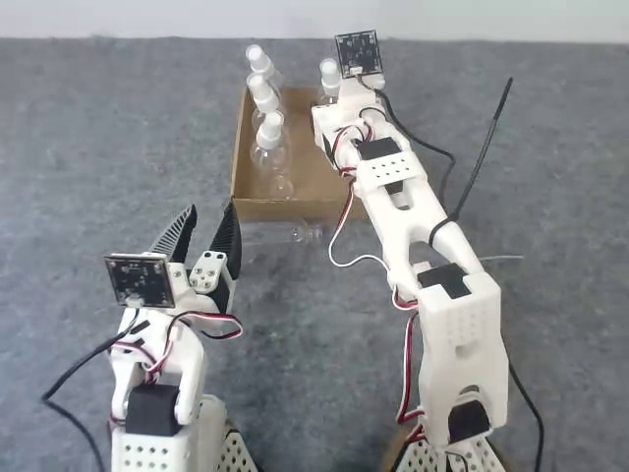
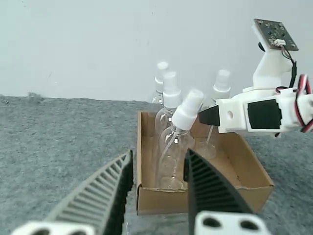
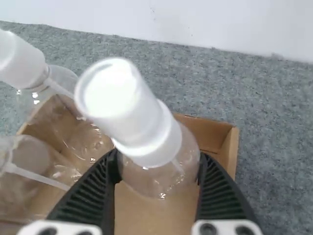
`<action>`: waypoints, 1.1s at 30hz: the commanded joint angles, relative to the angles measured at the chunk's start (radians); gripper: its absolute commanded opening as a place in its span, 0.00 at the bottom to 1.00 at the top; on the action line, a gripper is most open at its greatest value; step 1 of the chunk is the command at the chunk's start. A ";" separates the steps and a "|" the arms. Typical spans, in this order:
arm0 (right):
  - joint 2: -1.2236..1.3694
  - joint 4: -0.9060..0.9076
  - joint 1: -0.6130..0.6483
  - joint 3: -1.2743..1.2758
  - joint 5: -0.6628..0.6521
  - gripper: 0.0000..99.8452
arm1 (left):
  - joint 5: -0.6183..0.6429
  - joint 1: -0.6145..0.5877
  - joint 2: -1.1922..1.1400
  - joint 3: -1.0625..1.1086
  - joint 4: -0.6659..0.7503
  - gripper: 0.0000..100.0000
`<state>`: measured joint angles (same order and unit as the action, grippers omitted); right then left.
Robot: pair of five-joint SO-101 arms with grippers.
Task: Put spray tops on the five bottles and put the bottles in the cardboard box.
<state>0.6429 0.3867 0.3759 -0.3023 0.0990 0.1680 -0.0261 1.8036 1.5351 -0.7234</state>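
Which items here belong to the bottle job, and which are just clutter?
Job:
- cardboard box
- three capped bottles standing in it
- right claw, shut on a fourth bottle
- loose bottle lying in front of the box
- left claw, open

Lying about:
- black wire right of the box
- grey carpet

Grey, felt-like table covering (image 1: 88, 138) below a plain white wall (image 2: 88, 39), in even light.

No lettering, label, number or sign is legible on any bottle (image 1: 270, 147), the cardboard box (image 1: 295, 208) or the circuit board (image 1: 356, 51) at upper centre.
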 commanded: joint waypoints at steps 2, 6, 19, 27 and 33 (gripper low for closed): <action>-0.021 -0.019 -0.007 -0.071 0.002 0.07 | -0.003 -0.005 0.008 -0.085 0.005 0.16; -0.021 -0.016 -0.005 -0.071 0.000 0.07 | -0.003 -0.005 0.008 -0.085 0.005 0.16; -0.022 0.019 0.004 -0.064 0.000 0.17 | -0.006 -0.002 0.008 -0.085 0.005 0.16; -0.028 0.019 0.004 -0.064 -0.072 0.18 | -0.006 0.000 0.008 -0.085 0.006 0.16; -0.028 0.021 0.013 -0.064 -0.071 0.28 | -0.006 0.000 0.008 -0.085 0.006 0.16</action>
<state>0.6444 0.3974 0.3775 -0.3023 0.0453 0.1680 -0.0261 1.8036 1.5351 -0.7234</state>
